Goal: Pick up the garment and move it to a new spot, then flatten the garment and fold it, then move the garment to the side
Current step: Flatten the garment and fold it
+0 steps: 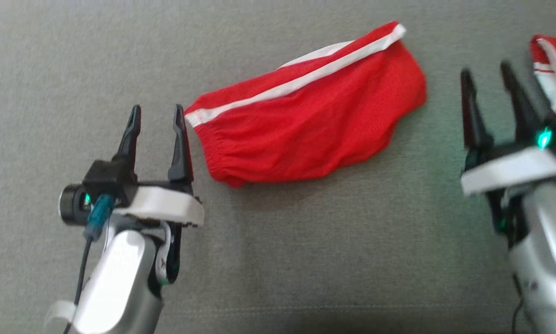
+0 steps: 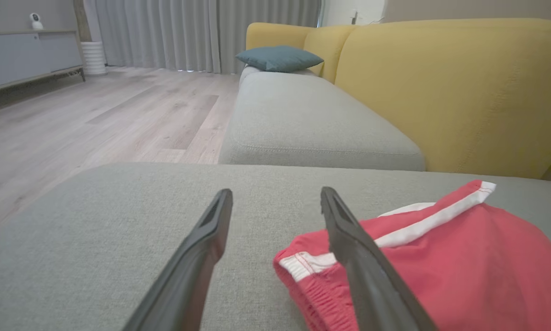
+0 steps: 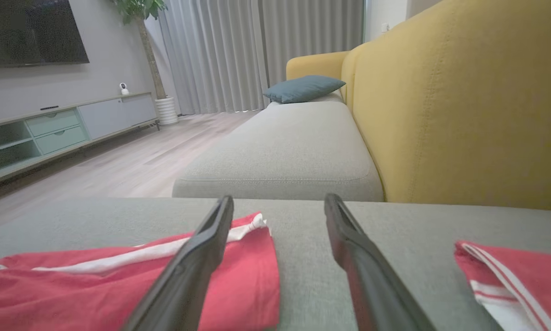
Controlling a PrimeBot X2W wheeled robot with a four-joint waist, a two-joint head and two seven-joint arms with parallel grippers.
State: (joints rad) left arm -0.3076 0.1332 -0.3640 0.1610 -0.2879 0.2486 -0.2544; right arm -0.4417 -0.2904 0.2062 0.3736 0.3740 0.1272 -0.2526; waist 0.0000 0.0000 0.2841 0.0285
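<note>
The garment (image 1: 306, 125) is a pair of red shorts with a white side stripe, lying folded on the grey sofa cushion (image 1: 278, 260). My left gripper (image 1: 157, 113) stands open just left of its waistband corner, holding nothing; in the left wrist view the garment (image 2: 441, 271) lies beside and behind the right finger (image 2: 363, 266). My right gripper (image 1: 484, 69) is open and empty, to the right of the garment. In the right wrist view the garment (image 3: 119, 285) lies at lower left, partly behind the left finger (image 3: 197, 262).
A second red-and-white cloth (image 1: 554, 69) lies at the far right edge, also at the right wrist view's lower right as the cloth (image 3: 514, 285). Beyond are a yellow sofa back (image 2: 455, 87), a teal pillow (image 2: 278, 58), wooden floor (image 2: 96, 115) and a TV cabinet (image 3: 59, 128).
</note>
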